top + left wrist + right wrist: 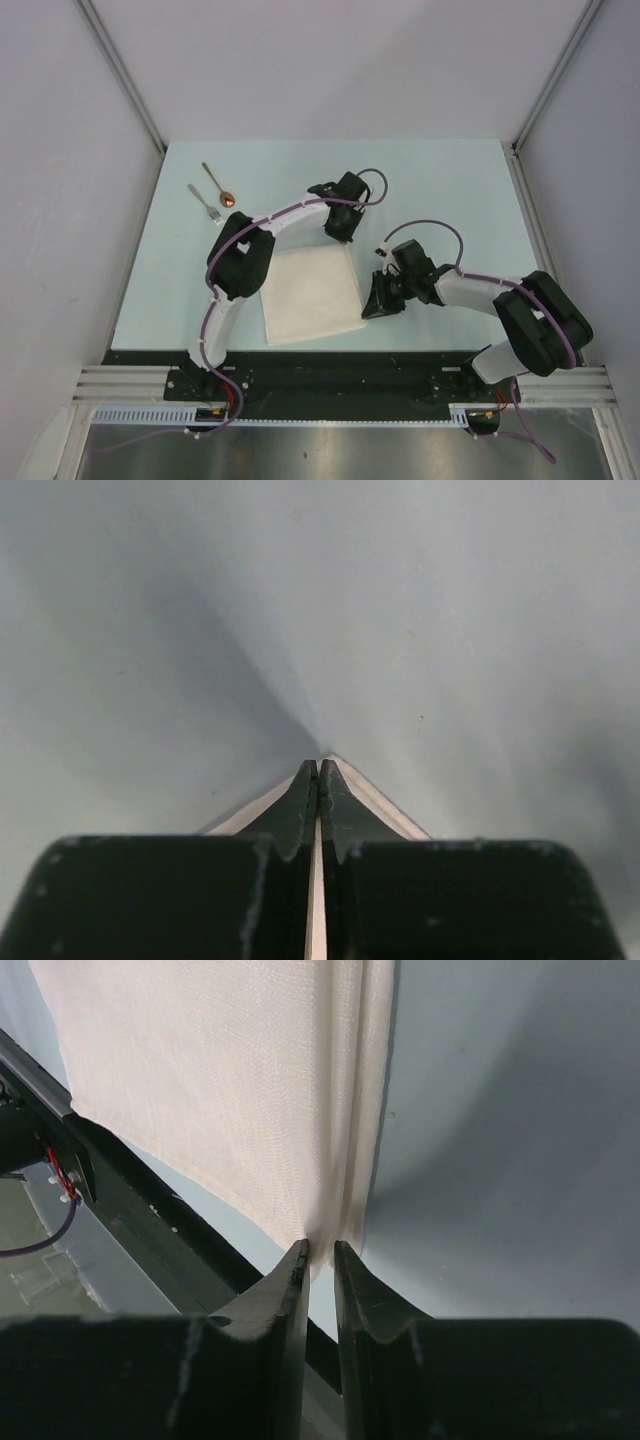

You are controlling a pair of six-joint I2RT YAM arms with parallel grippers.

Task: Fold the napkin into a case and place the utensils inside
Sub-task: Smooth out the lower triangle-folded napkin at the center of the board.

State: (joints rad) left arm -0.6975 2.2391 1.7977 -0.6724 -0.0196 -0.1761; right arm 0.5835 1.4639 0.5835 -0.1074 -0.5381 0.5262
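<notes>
The top view shows the napkin [310,295] flat on the desk [450,190], with the fork [205,203] and spoon [218,185] far-left, while only the wrist views show the left tool [318,765] clamped on a napkin corner and the right tool still closing on another.

Napkin [312,296] far-left corner out of sight beneath the left arm [240,265]

Left pincer [318,780] clamped tight; right pincer [320,1255] still closing, narrow gap between jaws.
</notes>
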